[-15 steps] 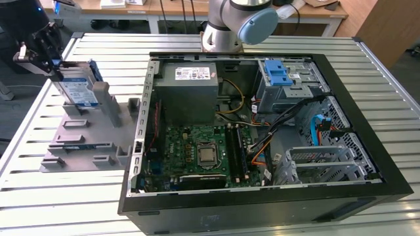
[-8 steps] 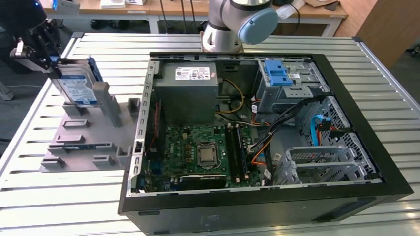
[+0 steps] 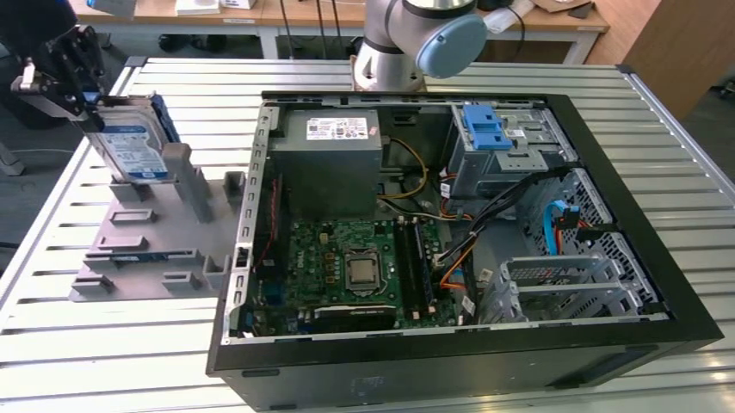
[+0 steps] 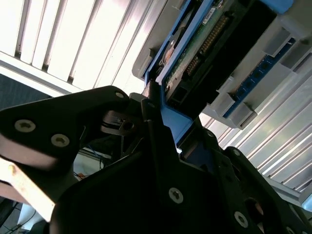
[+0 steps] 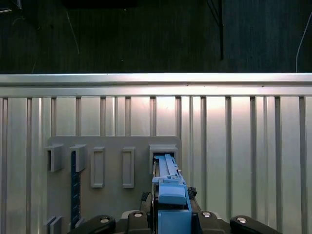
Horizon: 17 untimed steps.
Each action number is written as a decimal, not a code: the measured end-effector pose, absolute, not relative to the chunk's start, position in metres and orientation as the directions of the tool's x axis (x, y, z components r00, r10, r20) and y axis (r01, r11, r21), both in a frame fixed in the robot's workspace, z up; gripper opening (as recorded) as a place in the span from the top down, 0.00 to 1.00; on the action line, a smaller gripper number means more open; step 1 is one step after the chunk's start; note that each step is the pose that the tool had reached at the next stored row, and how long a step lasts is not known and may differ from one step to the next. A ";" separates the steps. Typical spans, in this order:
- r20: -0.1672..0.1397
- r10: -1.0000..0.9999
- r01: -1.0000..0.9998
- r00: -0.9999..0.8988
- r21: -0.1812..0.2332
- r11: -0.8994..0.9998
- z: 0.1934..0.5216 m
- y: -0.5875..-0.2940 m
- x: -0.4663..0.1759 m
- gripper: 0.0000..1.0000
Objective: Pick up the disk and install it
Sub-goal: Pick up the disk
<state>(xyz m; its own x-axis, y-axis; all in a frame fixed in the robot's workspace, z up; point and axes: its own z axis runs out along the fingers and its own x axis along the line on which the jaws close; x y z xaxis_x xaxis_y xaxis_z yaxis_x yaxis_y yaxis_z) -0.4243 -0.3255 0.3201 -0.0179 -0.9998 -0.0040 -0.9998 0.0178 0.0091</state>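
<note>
Here, in the exterior view, the gripper [image 3: 101, 110] is seen at the exterior view's left, well apart from the open computer case [image 3: 460, 372]. It is closed on the upper end of the disk [image 3: 132, 146], which is held nearly upright with its printed label facing the camera. The disk's lower edge is met by the posts of a grey fixture [image 3: 138, 258] lying on the slatted table [image 3: 126, 344]; whether it is seated there or just lifted cannot be told. Inside the case a grey power-supply box [image 3: 327, 151], a light-blue latch [image 3: 487, 129] on a metal cage and a green motherboard [image 3: 344, 258] are shown. The arm [image 3: 419, 34] stands behind the case.

In the second wrist view, the black fingers [image 4: 152, 117] are pressed against the blue carrier [image 4: 176, 123] that frames the disk [image 4: 209, 39]. The disk's green circuit board and a row of connector pins are turned toward the camera. Pale grey blocks of the fixture [image 4: 229, 105] are seen just beside the disk, with the table's slats beyond.

In the first wrist view, the disk [image 5: 168, 180] is seen edge-on, clamped in the gripper [image 5: 170, 220], and its far end is lined up with a raised slot [image 5: 163, 148] of the fixture [image 5: 112, 146]. A thin blue strip [image 5: 75, 190] is held on edge in another slot.
</note>
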 end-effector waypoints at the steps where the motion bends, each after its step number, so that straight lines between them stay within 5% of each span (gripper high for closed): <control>1: -0.004 -1.000 -1.000 -0.018 0.009 0.018 0.321 -0.325 -0.424 0.64; 17: -0.004 -1.000 -1.000 -0.018 0.009 0.018 0.330 -0.325 -0.424 0.64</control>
<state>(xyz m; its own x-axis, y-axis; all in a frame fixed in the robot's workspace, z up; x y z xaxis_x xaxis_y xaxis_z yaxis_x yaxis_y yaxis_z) -0.4243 -0.3255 0.3295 -0.0179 -0.9998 -0.0041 -0.9998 0.0179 0.0092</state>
